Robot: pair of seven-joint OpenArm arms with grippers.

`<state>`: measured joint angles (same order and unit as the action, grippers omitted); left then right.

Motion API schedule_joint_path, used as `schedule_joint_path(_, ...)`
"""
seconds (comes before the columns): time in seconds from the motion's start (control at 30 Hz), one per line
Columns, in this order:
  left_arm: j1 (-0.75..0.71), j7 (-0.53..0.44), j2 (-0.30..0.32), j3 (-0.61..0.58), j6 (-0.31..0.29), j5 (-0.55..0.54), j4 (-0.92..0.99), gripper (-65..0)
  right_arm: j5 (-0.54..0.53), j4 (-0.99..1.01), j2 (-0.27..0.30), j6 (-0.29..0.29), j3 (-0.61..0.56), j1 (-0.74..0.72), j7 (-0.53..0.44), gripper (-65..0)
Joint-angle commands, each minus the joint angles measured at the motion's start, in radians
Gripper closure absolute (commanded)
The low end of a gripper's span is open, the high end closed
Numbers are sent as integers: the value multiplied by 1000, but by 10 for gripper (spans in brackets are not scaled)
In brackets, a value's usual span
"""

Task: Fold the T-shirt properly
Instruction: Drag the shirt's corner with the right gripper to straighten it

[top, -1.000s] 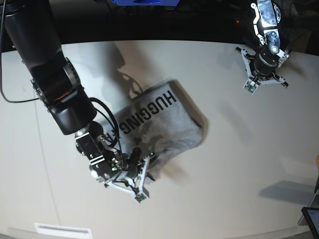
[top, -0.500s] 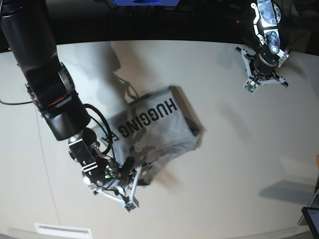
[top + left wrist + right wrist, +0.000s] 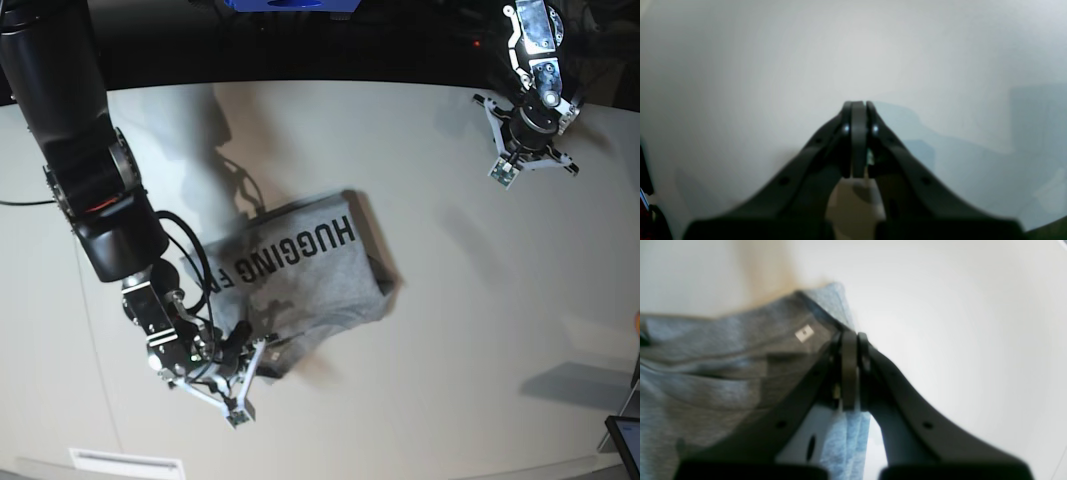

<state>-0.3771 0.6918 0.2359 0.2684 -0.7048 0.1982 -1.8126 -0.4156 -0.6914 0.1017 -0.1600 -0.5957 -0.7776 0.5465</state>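
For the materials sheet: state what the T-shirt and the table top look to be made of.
T-shirt: soft knit, probably cotton jersey; heathered grey flecks, limp folds, flat black printed lettering.
Table top: smooth, hard, off-white, likely laminate or painted board; matte to satin, holding soft shadows without sharp reflections. The exact material cannot be told.

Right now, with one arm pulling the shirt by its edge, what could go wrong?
1. The right end effector pinches only a thin hem of the T-shirt, so the cloth may slip out.
2. The T-shirt is bunched, so dragging could set creases.
3. The left end effector hovers far off, shut and empty, so nothing anchors the far side.
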Motion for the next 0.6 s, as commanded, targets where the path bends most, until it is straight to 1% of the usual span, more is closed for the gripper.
schedule_joint_path(0.0,-1,-4,12,6,7,-3,-16,-2,-2,-9,-3,4,6,-19,-18,-49)
schedule_joint_path(0.1,13,-4,7,4,7,-13,-17,-3,-2,-9,-21,4,9,2,-18,-181)
schedule_joint_path(0.13,30,-4,-2,2,7,-13,-17,-7,-2,-11,-23,4,9,4,-18,-213)
schedule_joint_path(0.17,48,-4,-16,2,7,-12,-17,-7,-2,-11,-23,4,9,7,-18,-223)
schedule_joint_path(0.27,91,-4,-46,1,7,-12,-42,-8,-2,-67,-21,1,9,16,10,-206)
schedule_joint_path(0.4,160,-4,-102,-1,7,-12,-92,-10,-2,-276,30,1,10,71,63,-157)
schedule_joint_path(0.47,200,-4,-126,-8,7,-13,-100,-10,-2,-385,54,3,10,105,100,-148)
schedule_joint_path(0.57,238,-4,-135,-74,7,-13,-94,-10,-2,-488,76,3,12,148,166,-135)
